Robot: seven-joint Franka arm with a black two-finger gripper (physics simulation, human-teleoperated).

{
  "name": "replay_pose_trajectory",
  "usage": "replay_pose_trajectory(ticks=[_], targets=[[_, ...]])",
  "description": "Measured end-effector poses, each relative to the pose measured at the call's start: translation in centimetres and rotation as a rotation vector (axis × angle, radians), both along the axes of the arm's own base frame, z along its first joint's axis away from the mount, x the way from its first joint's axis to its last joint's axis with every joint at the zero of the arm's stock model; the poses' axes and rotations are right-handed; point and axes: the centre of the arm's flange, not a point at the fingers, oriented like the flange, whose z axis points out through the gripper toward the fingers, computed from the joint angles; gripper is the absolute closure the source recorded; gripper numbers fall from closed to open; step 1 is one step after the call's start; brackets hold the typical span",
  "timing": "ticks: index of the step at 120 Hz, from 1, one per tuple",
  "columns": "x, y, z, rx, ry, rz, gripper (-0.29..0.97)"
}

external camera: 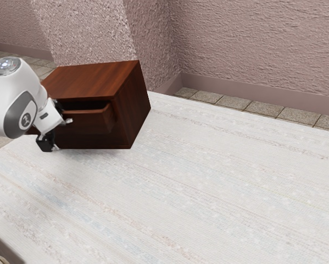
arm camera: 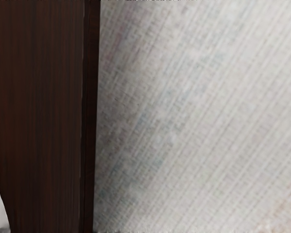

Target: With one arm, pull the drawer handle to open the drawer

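A dark reddish-brown wooden cabinet (external camera: 106, 77) stands on the pale table at the exterior view's upper left. Its drawer front (external camera: 90, 122) faces the viewer, with a dark gap along its top edge. A straight wooden board (external camera: 105, 108) runs along the drawer's upper edge. My gripper (external camera: 45, 144) hangs black and low at the drawer front's left end, close to the table and below the white arm (external camera: 18, 104). In the wrist view, a dark wood face (arm camera: 36, 116) stands right beside the hand, with the table (arm camera: 198, 121) next to it.
The pale, woven-looking table (external camera: 208, 187) stretches wide toward the exterior view's right and front. Behind the cabinet stand rough pinkish walls (external camera: 252, 38) above a tiled floor (external camera: 296, 114).
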Motion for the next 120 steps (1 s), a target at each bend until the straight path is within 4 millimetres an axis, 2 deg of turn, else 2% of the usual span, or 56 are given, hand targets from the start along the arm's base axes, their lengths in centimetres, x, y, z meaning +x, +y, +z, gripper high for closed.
replay_pose_trajectory(ticks=[16, 26, 44, 100, 120], targets=[[-0.7, -0.4, 1.3, 0.006, -0.014, -0.006, 0.16], [-1.0, -0.6, 2.0, 0.007, -0.02, -0.008, 0.11], [-2.1, -1.0, 0.8, -0.018, 0.006, -0.007, -0.01], [-6.2, -2.8, 0.9, -0.082, 0.034, -0.005, 0.0], [-7.1, -2.3, 0.9, -0.083, 0.046, -0.001, 0.02]])
